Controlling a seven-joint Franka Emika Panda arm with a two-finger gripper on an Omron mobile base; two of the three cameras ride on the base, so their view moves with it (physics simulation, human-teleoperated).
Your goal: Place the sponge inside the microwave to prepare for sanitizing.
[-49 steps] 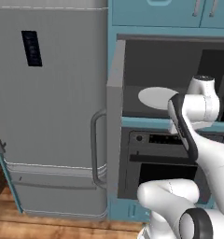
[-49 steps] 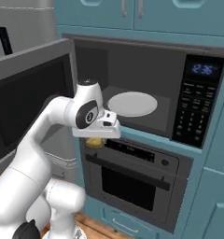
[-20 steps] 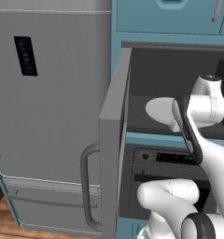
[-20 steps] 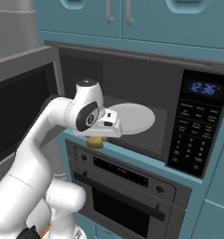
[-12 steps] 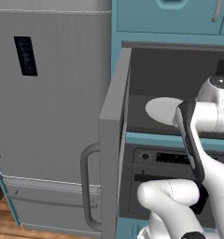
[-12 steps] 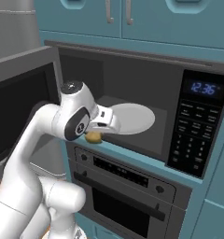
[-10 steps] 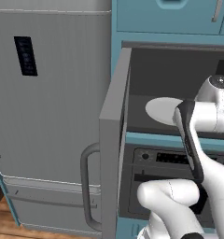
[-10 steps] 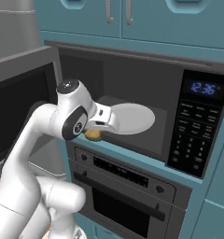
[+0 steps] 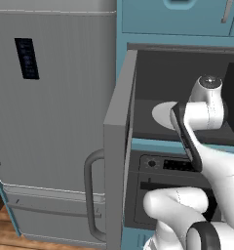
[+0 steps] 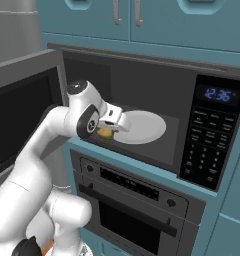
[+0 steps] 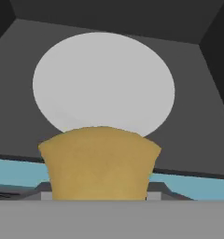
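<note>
The microwave (image 10: 142, 80) stands open, its door (image 9: 120, 146) swung out to the left. Its pale round turntable (image 10: 139, 126) lies bare inside, also seen as the turntable (image 11: 103, 81) in the hand view and the turntable (image 9: 163, 113) in the left base view. My gripper (image 10: 108, 132) is shut on the yellow sponge (image 10: 106, 134) at the front left of the cavity opening, just above the sill. The hand view puts the sponge (image 11: 100, 161) low and centred, just short of the turntable's near edge, hiding my fingertips.
A tall grey fridge (image 9: 55, 112) stands left of the open door, whose bar handle (image 9: 91, 195) juts toward me. The grey oven (image 10: 137, 200) sits directly below the microwave. The black keypad (image 10: 207, 147) with blue display (image 10: 219, 94) is on the right. Teal cabinets (image 10: 142, 20) hang above.
The arm has swung and lifted the hand with the sponge from below the sill up to the cavity opening, nearer the turntable. The door and camera stay put over the last second.
</note>
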